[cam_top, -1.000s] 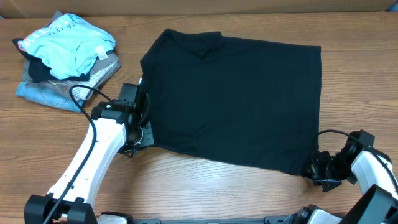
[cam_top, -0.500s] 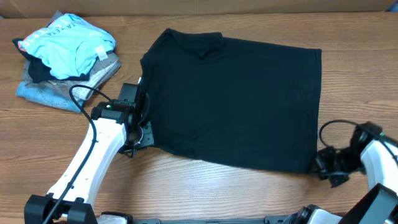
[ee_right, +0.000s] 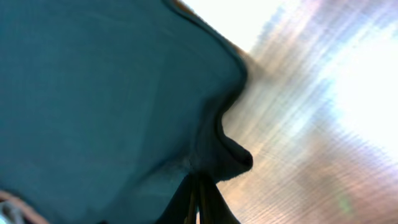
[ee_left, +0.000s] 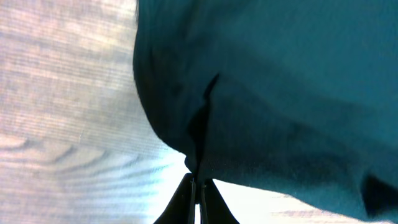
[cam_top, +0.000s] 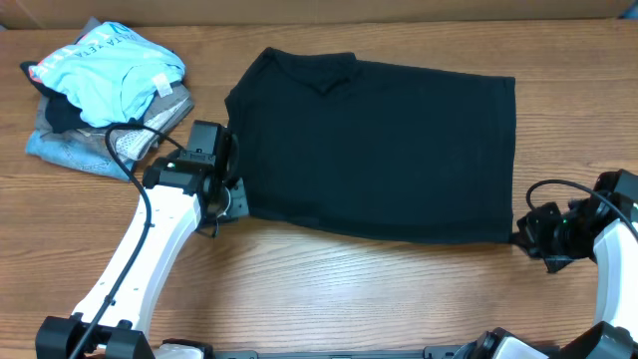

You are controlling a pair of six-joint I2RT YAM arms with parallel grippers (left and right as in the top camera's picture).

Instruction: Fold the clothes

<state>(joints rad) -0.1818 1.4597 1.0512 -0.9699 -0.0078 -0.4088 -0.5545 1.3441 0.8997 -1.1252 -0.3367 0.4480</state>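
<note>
A black T-shirt [cam_top: 379, 150] is lying spread out in the middle of a wooden table [cam_top: 349, 299], its long sides running left to right. A small dip of the neckline is showing at the far edge, toward the left.

The left gripper [cam_top: 231, 199] is sitting at the near left corner of the T-shirt. In the left wrist view its fingers [ee_left: 186, 198] are pressing together with almost no gap between the tips, pinching the edge of the fabric. A dark crease is running up the cloth from the pinch, and the wood grain is showing to the left of it.

The right gripper [cam_top: 525, 235] is sitting at the near right corner. In the right wrist view its fingers [ee_right: 211, 200] are likewise closing tight on the fabric. The cloth is bunching just above the tips, and a little flap of the corner is sticking out to the right of them over the bright wood. Between the two grippers the near edge of the T-shirt is running almost straight across the table.

Well apart from all this, at the far left of the table, a light blue garment [cam_top: 105, 70] with white print is lying crumpled on top of a grey garment [cam_top: 169, 108] and a denim-blue garment [cam_top: 62, 150].
</note>
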